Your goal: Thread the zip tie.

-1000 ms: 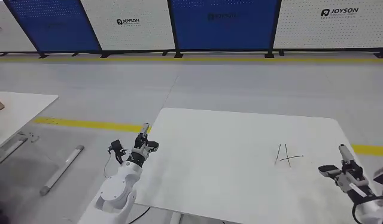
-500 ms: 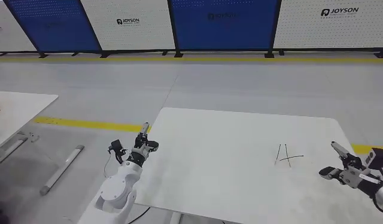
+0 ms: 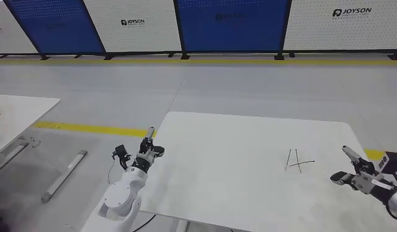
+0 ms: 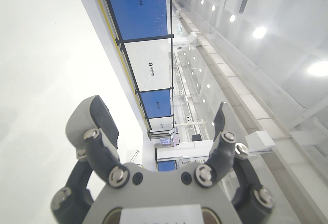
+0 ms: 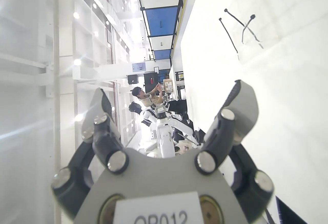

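Three thin black zip ties lie loose on the white table near its right side, two of them crossed. In the right wrist view the zip ties lie flat beyond the fingers. My right gripper hovers at the table's right edge, a short way right of the ties, open and holding nothing. My left gripper sits at the table's left edge, far from the ties, and it too is open and holds nothing.
A second white table stands off to the far left, with a pale bar on the floor near it. Blue and white panel walls line the back behind a yellow floor line.
My right gripper has turned over the last second but barely shifted; it is still moving slowly. The left arm and the ties have not moved.
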`<state>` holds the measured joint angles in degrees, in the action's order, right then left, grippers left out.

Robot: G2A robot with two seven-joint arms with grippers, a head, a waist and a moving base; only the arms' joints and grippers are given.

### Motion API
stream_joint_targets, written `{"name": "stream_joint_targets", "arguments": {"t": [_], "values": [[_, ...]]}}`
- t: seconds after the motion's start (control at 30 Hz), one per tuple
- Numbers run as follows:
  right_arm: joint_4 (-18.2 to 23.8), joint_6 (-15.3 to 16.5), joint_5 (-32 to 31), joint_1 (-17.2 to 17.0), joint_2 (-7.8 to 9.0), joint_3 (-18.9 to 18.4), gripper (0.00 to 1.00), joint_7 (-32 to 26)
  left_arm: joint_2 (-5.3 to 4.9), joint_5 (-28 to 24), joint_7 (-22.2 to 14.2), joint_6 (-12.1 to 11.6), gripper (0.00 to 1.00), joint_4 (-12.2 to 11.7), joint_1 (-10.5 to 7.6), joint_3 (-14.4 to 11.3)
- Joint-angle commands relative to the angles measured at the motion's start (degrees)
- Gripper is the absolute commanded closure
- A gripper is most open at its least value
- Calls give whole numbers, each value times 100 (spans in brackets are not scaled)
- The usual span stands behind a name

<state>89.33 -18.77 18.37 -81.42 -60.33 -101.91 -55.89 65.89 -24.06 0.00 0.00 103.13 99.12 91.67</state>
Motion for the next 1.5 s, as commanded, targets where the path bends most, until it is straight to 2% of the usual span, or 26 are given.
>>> {"name": "stream_joint_targets", "arguments": {"t": [0.0,0.07,0.2,0.33,0.47,0.53,0.6,1.1,1.17,1.23,1.33,1.47], "values": [[-7,-64,-59,115,38,-6,0,-223,0,0,0,0,0,0,0,0],[-122,-71,-83,256,80,-1,0,-527,0,0,0,0,0,0,0,0],[-397,-71,-533,661,178,166,0,-785,0,0,0,0,0,0,0,0],[-1052,-71,-748,1268,254,470,0,-1137,0,0,0,0,0,0,0,0],[-1729,-71,-1017,1843,280,954,0,-1239,0,0,0,0,0,0,0,0],[-1942,-71,-1153,2017,284,1146,0,-1260,0,0,0,0,0,0,0,0],[-2212,-71,-1341,2180,298,1399,0,-1587,0,0,0,0,0,0,0,0],[-2212,-71,-1341,2180,298,1399,0,-1587,0,0,0,0,0,0,0,0],[-2119,106,-1208,2204,296,1413,0,-1784,0,0,0,0,0,0,0,0],[-2164,480,-1191,2284,334,1428,0,-2280,0,0,0,0,0,0,0,0],[-2259,670,-1063,2493,415,1658,0,-2375,0,0,0,0,0,0,0,0],[-2196,766,-860,2760,591,2371,0,-2375,0,0,0,0,0,0,0,0]]}}
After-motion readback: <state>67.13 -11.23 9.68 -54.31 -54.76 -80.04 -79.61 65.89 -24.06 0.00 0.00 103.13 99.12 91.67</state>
